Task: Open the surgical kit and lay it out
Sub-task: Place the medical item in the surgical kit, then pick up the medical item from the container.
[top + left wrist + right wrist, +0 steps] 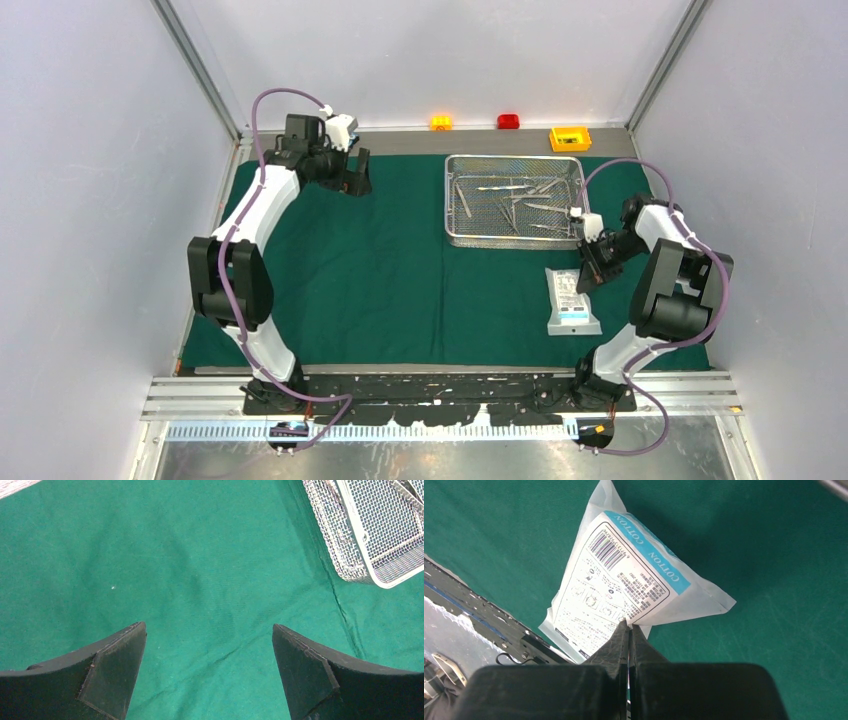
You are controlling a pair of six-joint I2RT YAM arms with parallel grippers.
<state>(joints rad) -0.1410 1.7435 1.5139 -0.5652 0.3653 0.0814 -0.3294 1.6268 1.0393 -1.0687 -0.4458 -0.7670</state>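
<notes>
The dark green drape (380, 270) lies spread flat over the table. At its back right stands the steel wire-mesh tray (448, 205) with slim silver instruments (510, 210) inside. The flat white pouch (572, 305), labelled COTTON, lies in front of the tray. My right gripper (588, 275) is at the pouch's far end. In the right wrist view its fingers are shut (628, 625) on the edge of the pouch (624, 580). My left gripper (355, 185) hangs at the back left, wide open (210, 635) over bare drape (200, 570), with the tray's corner (340, 540) off to its right.
Behind the drape along the back wall sit a small orange block (441, 122), a red block (509, 121) and a yellow box (569, 139). White walls close in both sides. The black base rail (440, 390) runs along the near edge.
</notes>
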